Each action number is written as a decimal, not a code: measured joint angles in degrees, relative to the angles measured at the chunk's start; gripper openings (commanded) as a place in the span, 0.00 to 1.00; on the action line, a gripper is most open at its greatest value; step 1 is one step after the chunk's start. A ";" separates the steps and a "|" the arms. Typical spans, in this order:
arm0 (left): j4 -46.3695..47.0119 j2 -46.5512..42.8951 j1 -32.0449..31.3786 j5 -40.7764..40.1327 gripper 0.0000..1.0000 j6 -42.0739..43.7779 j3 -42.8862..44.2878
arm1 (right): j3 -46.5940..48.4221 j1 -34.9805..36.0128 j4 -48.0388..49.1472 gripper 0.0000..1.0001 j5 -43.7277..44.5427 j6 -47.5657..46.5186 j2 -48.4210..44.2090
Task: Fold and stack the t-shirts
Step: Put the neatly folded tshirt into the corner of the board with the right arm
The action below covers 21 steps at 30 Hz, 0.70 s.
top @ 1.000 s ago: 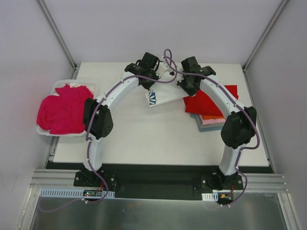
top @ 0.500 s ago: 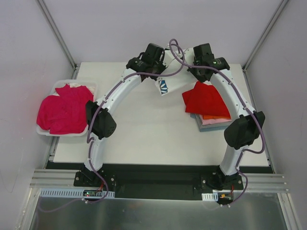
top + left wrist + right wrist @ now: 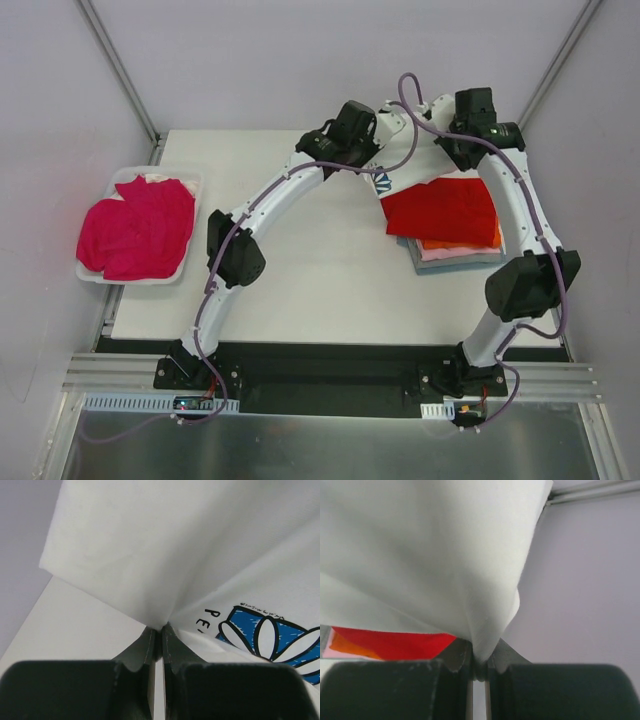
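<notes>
The folded white t-shirt with blue daisy print (image 3: 412, 172) hangs between my two grippers at the far right, over the back edge of the stack. My left gripper (image 3: 372, 160) is shut on its left edge; in the left wrist view the cloth (image 3: 165, 555) is pinched at the jaws (image 3: 159, 630). My right gripper (image 3: 452, 148) is shut on its right edge, the cloth (image 3: 430, 555) pinched at the jaws (image 3: 480, 657). Below lies the stack: a red t-shirt (image 3: 445, 212) on top, then orange (image 3: 460, 243), pink (image 3: 450, 254) and light-blue (image 3: 455, 264) ones.
A white tray (image 3: 96, 272) at the table's left edge holds a crumpled magenta t-shirt (image 3: 135, 226). The enclosure's back wall and right wall stand close behind the grippers. Purple cables loop above both wrists.
Both grippers have carried the white t-shirt to the right, from the table's back middle to above the red-topped stack. The stack and the tray have not moved.
</notes>
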 measured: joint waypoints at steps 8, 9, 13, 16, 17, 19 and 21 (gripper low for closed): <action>3.37 0.13 -1.73 0.02 0.00 -0.72 0.63 | -10.01 -2.05 0.63 0.01 -0.35 -1.01 -11.17; 3.61 0.24 -2.01 0.02 0.00 -0.81 0.63 | -11.30 -2.23 0.72 0.01 -0.42 -1.09 -12.35; 4.07 1.01 -3.39 0.28 0.00 -1.27 0.63 | -17.86 -4.00 1.44 0.00 -1.05 -1.64 -16.65; 4.07 1.73 -4.37 0.44 0.00 -1.44 0.63 | -19.39 -5.97 1.51 0.01 -1.57 -1.81 -16.94; 4.09 2.03 -4.72 0.44 0.00 -1.46 0.63 | -19.47 -6.49 1.51 0.01 -1.73 -1.88 -16.92; 4.20 2.51 -5.29 0.44 0.00 -1.44 0.63 | -19.47 -7.13 1.57 0.01 -1.77 -1.92 -16.92; 4.15 2.82 -5.68 0.44 0.00 -1.44 0.61 | -19.47 -7.56 1.57 0.01 -1.79 -1.95 -16.92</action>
